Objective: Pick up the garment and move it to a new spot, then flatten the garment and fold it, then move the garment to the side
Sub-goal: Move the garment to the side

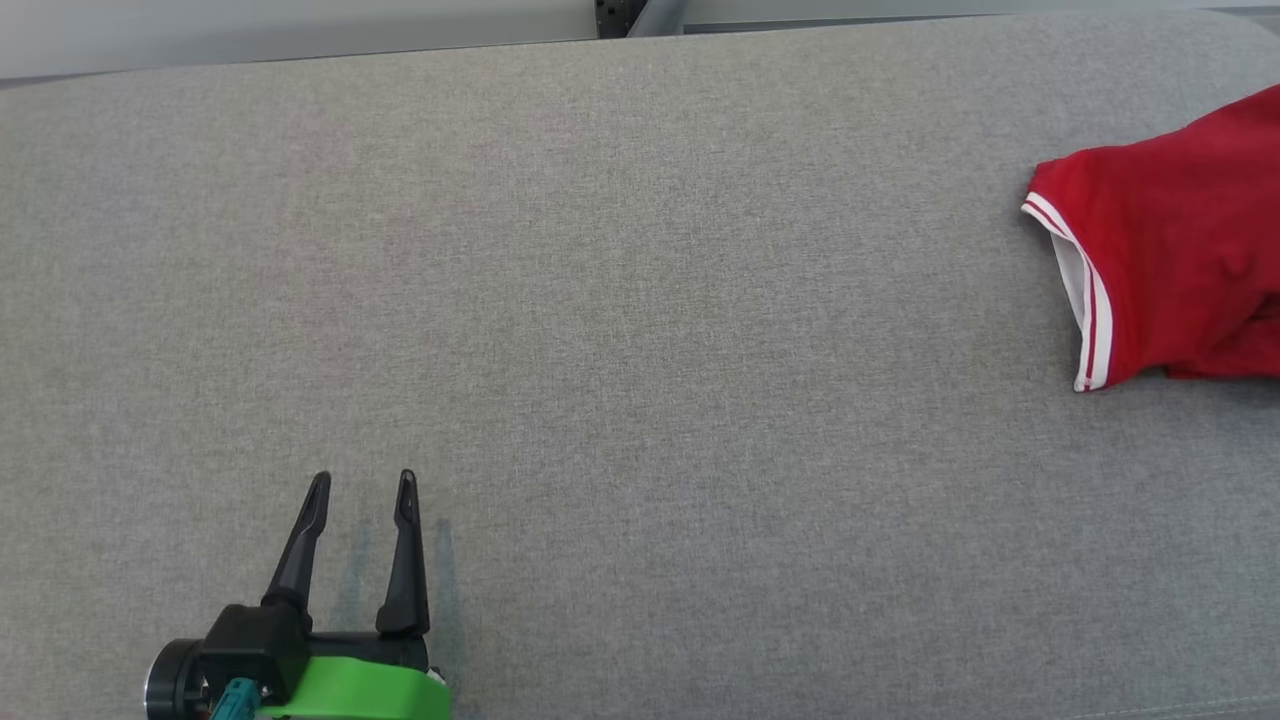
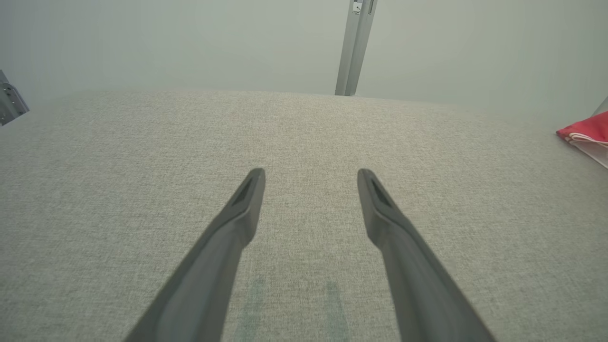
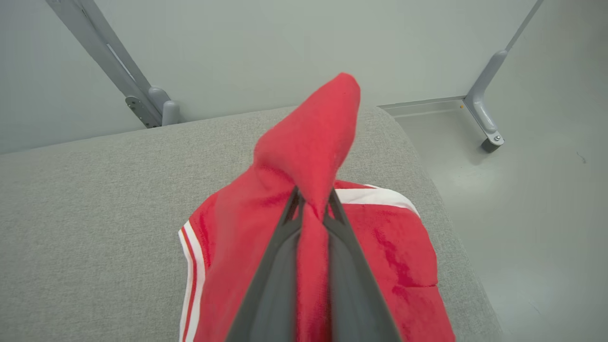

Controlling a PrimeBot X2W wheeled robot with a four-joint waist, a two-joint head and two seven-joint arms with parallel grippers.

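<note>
Left claw (image 1: 363, 478) is spread wide with nothing in it. It hovers over the bare grey padded top (image 1: 640, 300), near the front edge and over toward the left side. The left wrist cam agrees: both fingers (image 2: 247, 204) stand well apart, with just grey fabric between them.

Right claw (image 3: 313, 192) is pinched nearly shut on a bunched-up fold of the red garment (image 3: 304, 142). The cloth sticks up in a peak past the fingertips. The rest of the shirt is spread on the padding under it, white trim with a red stripe showing on both sides.

From the head cam the garment (image 1: 1170, 260) is way over at the right edge, in the far half, with one trimmed sleeve pointing left. The right wrist cam puts it by the top's rounded far right corner, with grey floor (image 3: 536, 213) beyond.
</note>
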